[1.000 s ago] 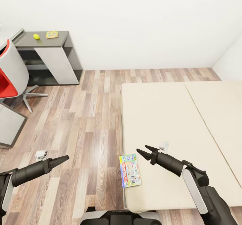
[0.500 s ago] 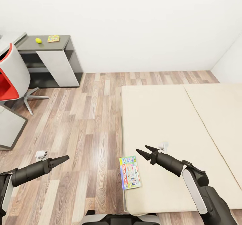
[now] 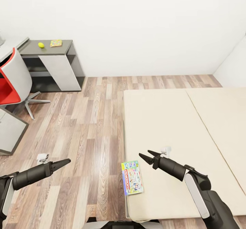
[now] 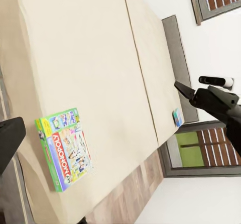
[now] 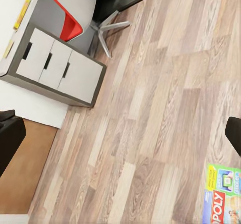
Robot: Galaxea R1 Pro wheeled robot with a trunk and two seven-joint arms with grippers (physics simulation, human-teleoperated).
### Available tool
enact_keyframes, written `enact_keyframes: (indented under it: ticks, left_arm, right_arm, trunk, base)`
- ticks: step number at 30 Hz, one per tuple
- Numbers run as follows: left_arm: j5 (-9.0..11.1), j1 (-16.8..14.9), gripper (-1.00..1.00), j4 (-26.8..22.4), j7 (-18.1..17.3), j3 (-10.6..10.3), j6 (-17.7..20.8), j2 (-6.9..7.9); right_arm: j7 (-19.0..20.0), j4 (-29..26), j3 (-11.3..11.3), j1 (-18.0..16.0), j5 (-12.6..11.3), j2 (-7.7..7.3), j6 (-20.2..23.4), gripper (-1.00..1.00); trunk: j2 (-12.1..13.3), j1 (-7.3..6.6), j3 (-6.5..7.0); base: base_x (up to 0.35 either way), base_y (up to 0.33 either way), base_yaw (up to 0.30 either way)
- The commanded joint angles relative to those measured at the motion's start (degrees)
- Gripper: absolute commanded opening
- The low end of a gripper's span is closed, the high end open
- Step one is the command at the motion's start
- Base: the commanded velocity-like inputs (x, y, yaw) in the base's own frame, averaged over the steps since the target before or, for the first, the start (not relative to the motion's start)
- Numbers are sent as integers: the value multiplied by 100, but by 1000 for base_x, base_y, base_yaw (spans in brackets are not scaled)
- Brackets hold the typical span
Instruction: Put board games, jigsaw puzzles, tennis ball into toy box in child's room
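A board game [image 3: 132,177], a green-edged box with a red banner, lies flat on the near left corner of the bed [image 3: 177,126]. My right gripper [image 3: 144,153] hovers open just right of it, above the mattress. My left gripper [image 3: 68,160] hangs over the wood floor left of the bed, its fingers [image 4: 7,138] spread wide. A small blue board game [image 4: 177,117] sits at the bed's far edge. The tennis ball [image 3: 41,45] and a jigsaw puzzle [image 3: 56,43] rest on the table's low dark-grey section [image 3: 65,47]. The toy box is out of view.
A red-and-grey swivel chair [image 3: 12,80] stands by the white desk with drawers [image 5: 55,68] at the left. Wood-plank floor [image 3: 89,126] lies open between desk and bed. White walls close the room behind.
The whole view has shifted a little, so the cabinet and bed sit lower in the picture. Both arms hold their poses and the board game has not moved on the bed.
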Motion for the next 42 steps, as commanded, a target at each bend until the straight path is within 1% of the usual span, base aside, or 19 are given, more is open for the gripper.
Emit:
enact_keyframes:
  ticks: [1, 5, 13, 19, 26, 33, 35, 38, 42]
  left_arm:
    - [-1, -3, 100, 5, 15, 0, 60, 1]
    - [-5, -3, 100, 93, 232, -5, 60, 1]
    - [-12, -9, 100, 311, 548, 5, 60, 1]
    - [-15, -11, 100, 365, 698, -3, 59, 1]
    - [-15, -11, 100, 380, 774, -7, 58, 1]
    - [-16, -11, 100, 400, 948, -7, 60, -7]
    - [-16, -11, 100, 403, 986, -7, 60, -9]
    - [-16, -11, 100, 407, 1081, -60, 60, -14]
    - [-11, -11, 100, 411, 1131, -203, 54, -10]
  right_arm:
    - [-7, 40, -2, -3, -47, -4, 8, 100]
    - [-6, 236, -15, -3, -47, -4, -168, 100]
    - [-5, 456, -19, -3, -58, 0, -280, 100]
    - [-14, 679, -21, -3, -57, -1, -305, 100]
    - [-40, 965, -21, 0, -49, -6, -342, 100]
    - [-60, 1271, -21, 4, -52, -4, -685, 100]
    - [-63, 1355, -21, 6, -53, -7, -720, 100]
    - [-67, 1539, -21, -3, -54, -14, -765, 100]
    - [-77, 1691, -21, -15, -49, -10, -820, 100]
  trunk:
    - [-9, 3, 2]
    - [-9, 3, 39]
    - [-9, 3, 113]
    - [-9, 3, 169]
    - [-9, 3, 234]
    - [-9, 3, 299]
    - [-9, 3, 318]
    - [-9, 3, 345]
    - [-9, 3, 383]
  base:
    - [0, 0, 0]
    - [0, 0, 0]
    - [0, 0, 0]
    - [0, 0, 0]
    - [0, 0, 0]
    - [0, 0, 0]
    - [0, 0, 0]
    - [0, 0, 0]
    - [0, 0, 0]
